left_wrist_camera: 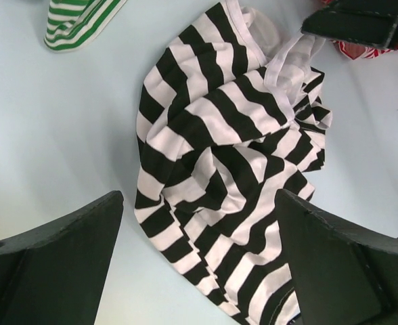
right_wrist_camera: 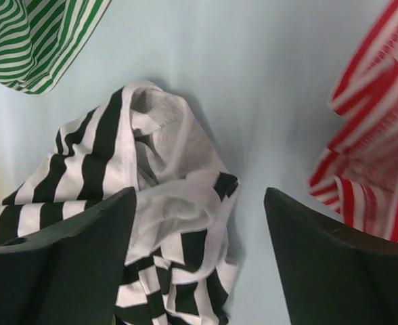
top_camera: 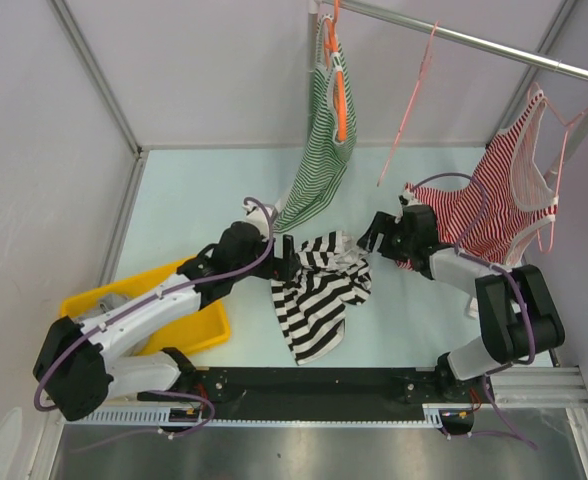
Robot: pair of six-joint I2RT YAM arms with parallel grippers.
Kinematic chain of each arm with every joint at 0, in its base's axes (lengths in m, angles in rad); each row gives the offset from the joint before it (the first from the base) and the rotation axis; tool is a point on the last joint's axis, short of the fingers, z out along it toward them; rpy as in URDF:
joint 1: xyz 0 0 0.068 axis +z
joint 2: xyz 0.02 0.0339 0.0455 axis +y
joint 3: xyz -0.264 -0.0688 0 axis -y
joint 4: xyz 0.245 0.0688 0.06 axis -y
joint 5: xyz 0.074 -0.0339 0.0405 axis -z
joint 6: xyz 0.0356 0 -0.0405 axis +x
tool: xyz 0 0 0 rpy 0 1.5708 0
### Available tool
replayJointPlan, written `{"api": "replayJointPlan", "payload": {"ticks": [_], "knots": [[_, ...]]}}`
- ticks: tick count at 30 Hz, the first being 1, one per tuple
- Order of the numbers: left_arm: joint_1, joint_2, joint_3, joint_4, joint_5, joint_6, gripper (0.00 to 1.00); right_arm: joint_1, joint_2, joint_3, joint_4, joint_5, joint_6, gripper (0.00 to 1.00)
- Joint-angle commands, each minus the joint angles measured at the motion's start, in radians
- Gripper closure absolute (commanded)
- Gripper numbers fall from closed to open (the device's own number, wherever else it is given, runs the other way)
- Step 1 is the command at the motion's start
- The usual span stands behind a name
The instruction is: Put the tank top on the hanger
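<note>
Tank top (top_camera: 319,295) crumpled mid-table between the arms. Left gripper (top_camera: 288,259) and right gripper (top_camera: 372,232) both spread wide, empty. I'd pinch pale strap edging, not bunched stripes, then lift toward hanger (top_camera: 414,95).

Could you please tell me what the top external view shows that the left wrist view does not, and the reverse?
Only the top external view shows the pale pink hanger hanging from the rail, the orange hanger, the yellow tray and both arms. Only the left wrist view shows, close up, the folds and pale edging of the tank top, framed by the open left hand. Both show the tank top crumpled on the table, and the hem of the green-and-white top.
</note>
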Motion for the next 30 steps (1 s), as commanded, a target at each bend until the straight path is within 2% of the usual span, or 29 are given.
{"api": "replayJointPlan", "payload": {"ticks": [1, 4, 5, 7, 8, 9, 11, 14, 16, 18, 19, 21, 22, 25, 27, 30], "knots": [[-0.003, -0.084, -0.033, 0.001, 0.002, -0.054, 0.01, 0.002, 0.075, 0.085, 0.111, -0.048, -0.009, 0.23], [-0.003, -0.125, -0.029, -0.045, -0.02, -0.042, 0.01, 0.0, 0.104, 0.089, 0.128, -0.083, -0.016, 0.42], [-0.003, -0.134, -0.026, -0.059, -0.036, -0.037, 0.01, 0.002, 0.11, 0.1, 0.119, -0.086, -0.021, 0.58], [-0.001, -0.163, -0.009, -0.102, -0.052, -0.025, 0.0, 0.009, 0.099, 0.109, 0.096, -0.085, -0.03, 0.76], [-0.003, -0.176, -0.003, -0.116, -0.056, -0.022, 0.01, 0.017, 0.074, 0.123, 0.082, -0.076, -0.035, 0.97], [-0.001, -0.185, 0.008, -0.127, -0.064, -0.02, 0.0, 0.041, 0.061, 0.132, 0.064, -0.064, -0.051, 1.0], [0.003, -0.219, 0.02, -0.15, -0.064, -0.023, 0.0, 0.084, 0.006, 0.169, -0.01, -0.03, -0.078, 1.0], [0.005, -0.274, 0.03, -0.171, -0.061, -0.034, 0.01, 0.211, -0.078, 0.197, -0.096, 0.028, -0.075, 1.0], [0.008, -0.32, 0.037, -0.211, -0.078, -0.048, 0.01, 0.343, -0.127, 0.22, -0.151, 0.096, -0.05, 1.0], [0.014, -0.35, 0.049, -0.264, -0.096, -0.054, 0.0, 0.446, -0.181, 0.23, -0.163, 0.184, -0.014, 1.0], [0.016, -0.376, 0.053, -0.284, -0.102, -0.059, 0.01, 0.545, -0.192, 0.234, -0.16, 0.203, -0.001, 1.0], [0.022, -0.403, 0.054, -0.333, -0.11, -0.069, 0.01, 0.626, -0.201, 0.241, -0.142, 0.274, 0.028, 1.0], [0.02, -0.416, 0.05, -0.343, -0.116, -0.073, 0.01, 0.7, -0.194, 0.243, -0.128, 0.282, 0.051, 1.0], [0.022, -0.472, 0.001, -0.354, -0.119, -0.102, 0.01, 0.802, -0.139, 0.266, -0.079, 0.297, 0.071, 0.99], [0.023, -0.496, -0.052, -0.346, -0.115, -0.132, 0.01, 0.822, -0.106, 0.267, -0.058, 0.315, 0.076, 0.89], [0.022, -0.502, -0.113, -0.311, -0.083, -0.18, 0.01, 0.822, -0.065, 0.254, -0.045, 0.303, 0.088, 0.54]]}}
